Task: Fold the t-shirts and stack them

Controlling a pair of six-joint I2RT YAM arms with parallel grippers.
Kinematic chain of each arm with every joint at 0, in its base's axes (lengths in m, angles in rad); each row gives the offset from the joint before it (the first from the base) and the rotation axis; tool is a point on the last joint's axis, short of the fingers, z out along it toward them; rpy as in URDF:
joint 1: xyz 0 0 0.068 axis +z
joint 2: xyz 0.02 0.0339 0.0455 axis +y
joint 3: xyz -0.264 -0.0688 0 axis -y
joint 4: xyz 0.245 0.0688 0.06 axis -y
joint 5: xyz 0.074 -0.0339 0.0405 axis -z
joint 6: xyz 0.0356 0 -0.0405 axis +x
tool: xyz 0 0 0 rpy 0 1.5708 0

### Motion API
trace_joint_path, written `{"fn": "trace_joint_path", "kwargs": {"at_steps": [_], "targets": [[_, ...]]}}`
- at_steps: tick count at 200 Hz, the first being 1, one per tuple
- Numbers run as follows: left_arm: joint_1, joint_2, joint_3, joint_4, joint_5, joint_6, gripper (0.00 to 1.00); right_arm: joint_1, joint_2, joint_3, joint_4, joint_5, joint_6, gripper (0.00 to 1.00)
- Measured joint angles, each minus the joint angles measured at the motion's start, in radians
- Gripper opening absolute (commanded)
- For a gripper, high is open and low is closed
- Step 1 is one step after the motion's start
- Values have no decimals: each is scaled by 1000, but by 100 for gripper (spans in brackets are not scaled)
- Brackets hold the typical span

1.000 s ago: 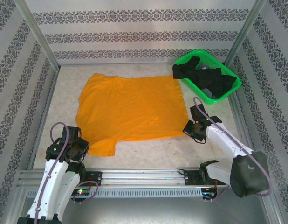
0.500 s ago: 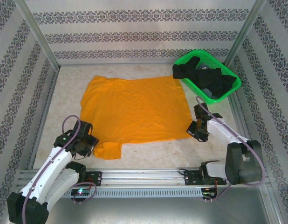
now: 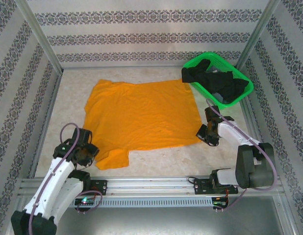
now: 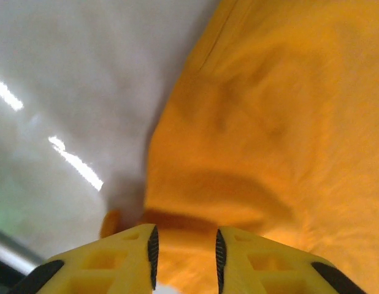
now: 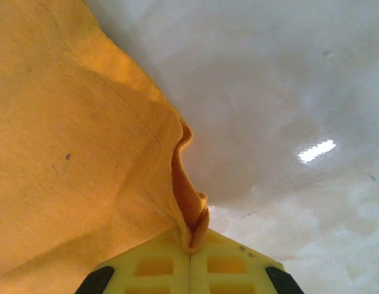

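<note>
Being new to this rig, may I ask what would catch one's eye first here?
A mustard-orange t-shirt lies spread flat across the middle of the table. The right gripper pinches its near right edge. A green mesh basket at the far right holds black shirts.

Top view looks down from behind over the whole desk (image 3: 166,159); both wrist views sit close at the orange t-shirt (image 3: 141,115) near edge, left and right.

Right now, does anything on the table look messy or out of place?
The black t-shirts hang over the green mesh basket's left rim. The orange t-shirt lies mostly flat, but its near right corner is bunched into a ridge where the right gripper pinches it.
</note>
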Motion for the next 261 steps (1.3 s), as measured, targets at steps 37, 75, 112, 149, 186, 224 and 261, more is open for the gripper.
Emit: {"fn": "trace_joint_path", "kwargs": {"at_steps": [37,75,112,149,186,224,261], "targets": [[-83,-31,-39,-13,17,-63,42,1,2,1,0,-14,-1,0],[-103,62,-119,57,33,-97,40,3,1,1,0,-15,0,0],[-136,77,-110,50,9,-105,46,14,-13,1,0,-15,3,0],[-144,68,-149,69,18,-119,46,16,-14,1,0,-15,9,0],[-153,124,-140,69,13,-138,5,29,-14,1,0,-15,12,0],[-192,82,-90,63,-28,-158,0,41,-64,1,-12,-12,16,0],[-195,21,41,34,-122,-167,0,74,-154,11,-65,5,35,0]]}}
